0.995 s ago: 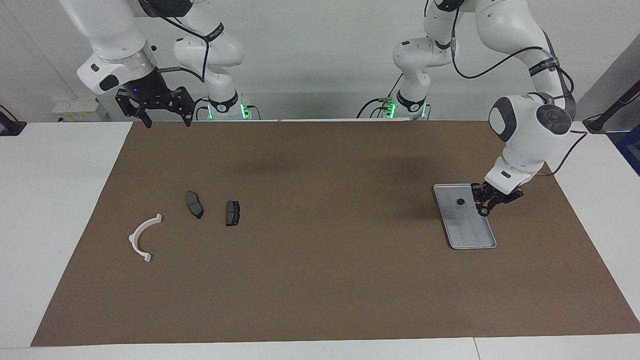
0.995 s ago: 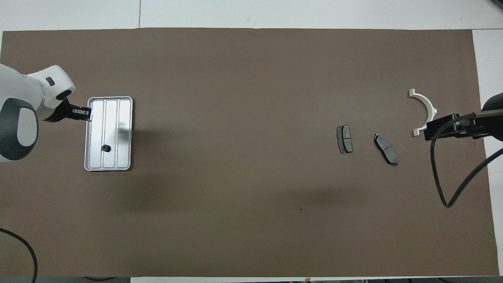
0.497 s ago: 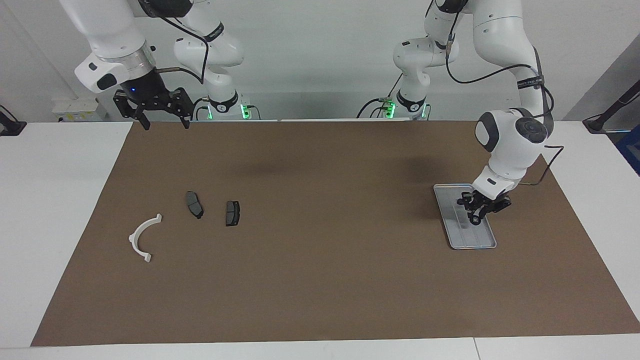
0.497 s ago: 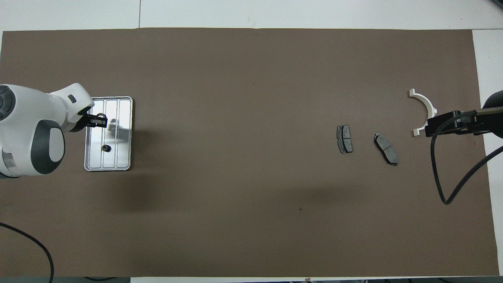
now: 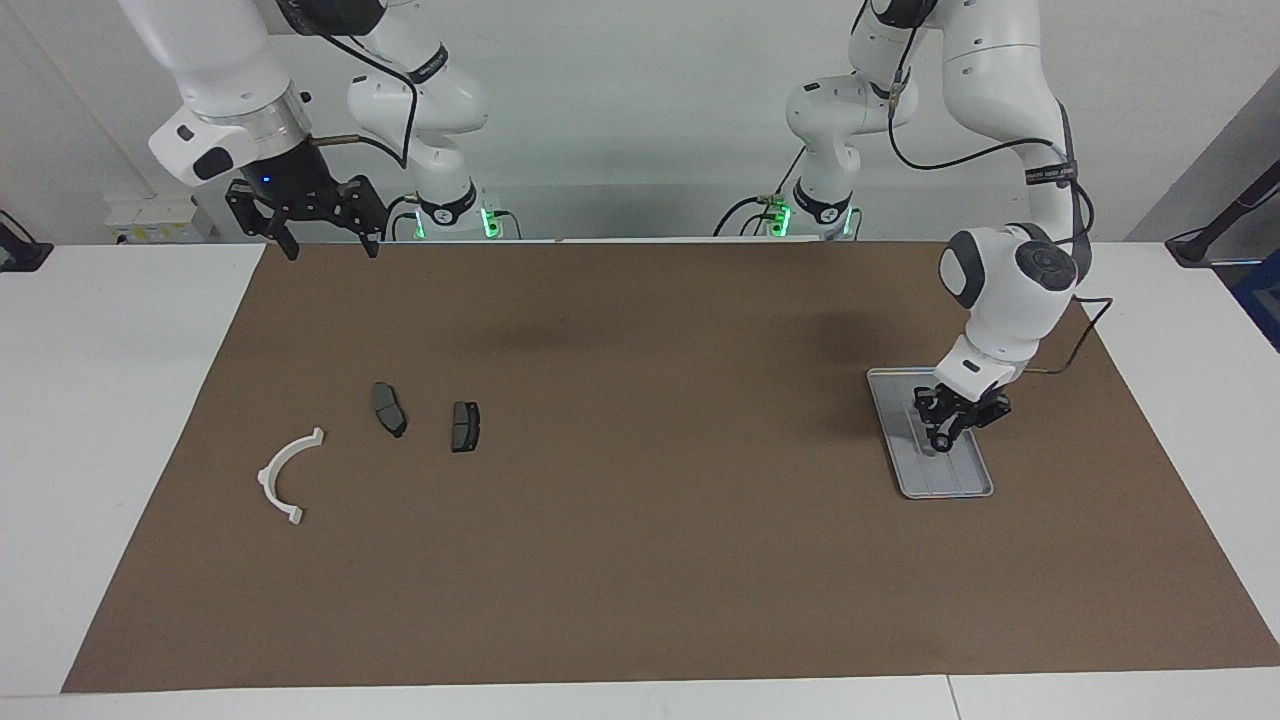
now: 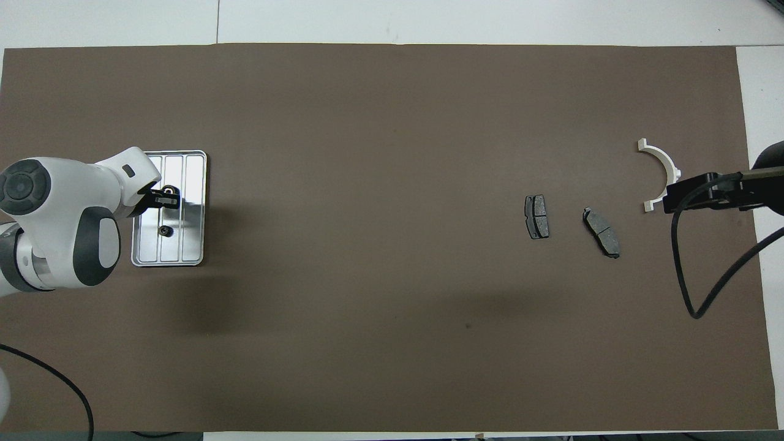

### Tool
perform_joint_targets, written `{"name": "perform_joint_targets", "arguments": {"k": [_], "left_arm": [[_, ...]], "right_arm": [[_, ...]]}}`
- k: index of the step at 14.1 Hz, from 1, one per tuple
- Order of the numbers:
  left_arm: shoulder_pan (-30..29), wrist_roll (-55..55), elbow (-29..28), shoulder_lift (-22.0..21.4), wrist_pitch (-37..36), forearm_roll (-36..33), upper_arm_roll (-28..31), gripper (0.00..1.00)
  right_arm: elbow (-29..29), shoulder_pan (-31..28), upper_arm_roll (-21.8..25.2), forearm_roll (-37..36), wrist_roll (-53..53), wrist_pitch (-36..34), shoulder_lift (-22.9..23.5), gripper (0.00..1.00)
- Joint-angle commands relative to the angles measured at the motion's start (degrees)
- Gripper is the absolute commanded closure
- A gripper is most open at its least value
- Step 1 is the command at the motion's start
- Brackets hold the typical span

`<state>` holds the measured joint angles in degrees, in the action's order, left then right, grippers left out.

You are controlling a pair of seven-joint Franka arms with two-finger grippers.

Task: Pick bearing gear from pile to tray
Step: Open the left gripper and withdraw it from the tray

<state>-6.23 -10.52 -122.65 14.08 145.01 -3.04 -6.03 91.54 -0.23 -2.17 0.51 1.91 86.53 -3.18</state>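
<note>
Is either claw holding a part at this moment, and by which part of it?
The left claw, over the tray, is shut on a small dark round piece at its tips; where on the piece cannot be told. The right claw holds nothing.

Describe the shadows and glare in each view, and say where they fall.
Facing view: soft, diffuse shadows darken the brown mat near the robots and beside the tray; nothing casts a hard edge. Overhead view: the tray's ribbed base throws a bright reflection beside the left gripper, and broad faint shadows lie on the mat nearer the robots than the tray and than the two dark plates.
</note>
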Motion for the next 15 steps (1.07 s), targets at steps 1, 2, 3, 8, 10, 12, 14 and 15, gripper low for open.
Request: {"name": "perform_joint_targets", "arguments": {"k": [1, 2, 3, 8, 10, 12, 14, 15], "left_arm": [[0.9, 0.8, -1.2, -0.1, 1.2, 0.8, 0.4, 0.72], [0.9, 0.6, -1.1, -0.1, 1.0, 0.8, 0.4, 0.34], [0.9, 0.3, -0.8, 0.0, 0.7, 0.8, 0.4, 0.05], [0.9, 0.5, 3.5, -0.3, -4.5, 0.8, 0.4, 0.00], [0.2, 1.1, 7.9, -1.2, -9.7, 0.8, 0.5, 0.00], [-0.3, 8.2, 10.9, -3.7, -13.6, 0.9, 0.6, 0.00], [-0.2, 12.6, 17.7, -5.6, -22.2, 0.9, 0.6, 0.00], [-0.3, 13.4, 20.5, -6.7, -26.6, 0.9, 0.7, 0.00]], "right_arm": [[0.3, 0.6, 0.3, -1.1, 0.8, 0.6, -0.2, 0.00], [0.3, 0.7, 0.3, -1.1, 0.8, 0.7, -0.2, 0.00], [0.3, 0.7, 0.2, -1.1, 0.8, 0.7, -0.2, 0.00], [0.3, 0.6, 0.2, -1.2, 0.8, 0.4, -0.3, 0.00], [0.3, 0.6, 0.2, -1.2, 0.8, 0.6, -0.3, 0.00], [0.5, 0.6, 0.2, -1.2, 0.8, 0.6, -0.3, 0.00], [0.5, 0.4, 0.2, -1.3, 0.8, 0.6, -0.3, 0.00], [0.5, 0.4, 0.2, -1.3, 0.8, 0.6, -0.3, 0.00]]}}
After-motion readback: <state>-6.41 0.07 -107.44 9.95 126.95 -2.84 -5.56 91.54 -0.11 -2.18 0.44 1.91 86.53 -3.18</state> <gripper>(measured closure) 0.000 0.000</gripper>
